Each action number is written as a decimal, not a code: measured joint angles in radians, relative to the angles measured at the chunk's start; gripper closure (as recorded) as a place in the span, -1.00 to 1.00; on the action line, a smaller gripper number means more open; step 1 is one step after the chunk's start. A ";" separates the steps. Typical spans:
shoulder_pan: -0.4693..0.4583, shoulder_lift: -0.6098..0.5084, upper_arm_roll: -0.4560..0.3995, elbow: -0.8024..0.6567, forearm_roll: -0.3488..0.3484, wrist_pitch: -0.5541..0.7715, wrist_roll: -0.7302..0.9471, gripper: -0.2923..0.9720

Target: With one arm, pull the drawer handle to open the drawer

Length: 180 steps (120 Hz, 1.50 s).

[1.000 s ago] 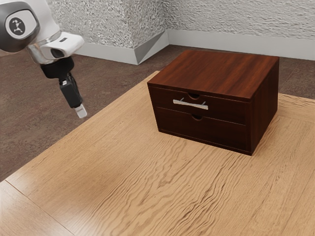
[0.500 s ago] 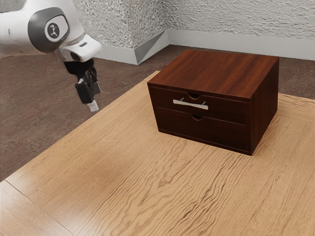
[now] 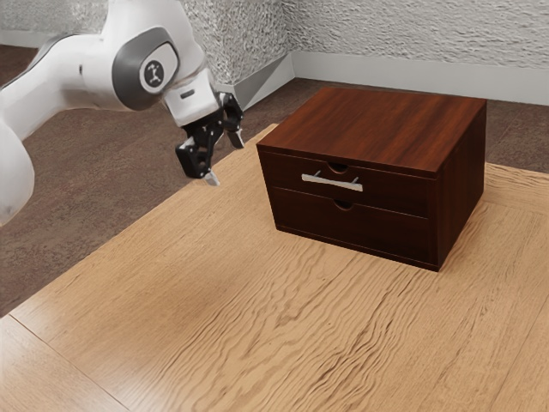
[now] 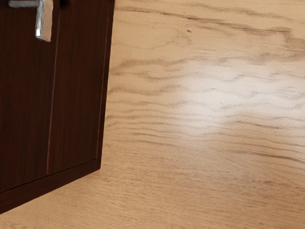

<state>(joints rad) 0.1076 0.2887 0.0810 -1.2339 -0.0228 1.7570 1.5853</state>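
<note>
Gripper [image 3: 221, 159] is hanging open and empty, fingers spread with nothing between them. It's sitting near the chest's [image 3: 377, 129] front corner on the arm's side, above the table [image 3: 257, 326] and not touching the wood. The handle [image 3: 332, 181] we're after is a thin silver bar on the chest's upper drawer [image 3: 403, 193], roughly centred on the chest's front. That drawer is looking fully shut, flush with the lower drawer [image 3: 352, 225].

Stuff we're worrying about from here:

- We're coming at the chest from off to one side, so swinging across its front could clip that corner and shove the whole chest around.
- The bar is sitting close to the chest's front, so if the fingers aren't lined up across it, we're guessing a tip jams into the wood instead of sliding behind it.
- The wrist view is catching the handle [image 4: 43, 21] right at its edge, so we're not squared up yet.
- Nothing seems to be pinning the chest down, so a stiff drawer could mean we're dragging the chest instead of opening it.
</note>
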 joint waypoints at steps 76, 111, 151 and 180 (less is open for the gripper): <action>-0.045 -0.052 -0.025 -0.178 0.120 0.387 0.165 -0.54; -0.065 -0.006 -0.070 -0.184 0.120 0.406 0.167 -0.52; -0.056 -0.005 -0.093 -0.183 0.085 0.408 0.149 -0.01; -0.043 0.012 -0.094 -0.175 0.006 0.406 0.136 0.13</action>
<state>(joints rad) 0.0643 0.3007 -0.0130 -1.4086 -0.0164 2.1627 1.7209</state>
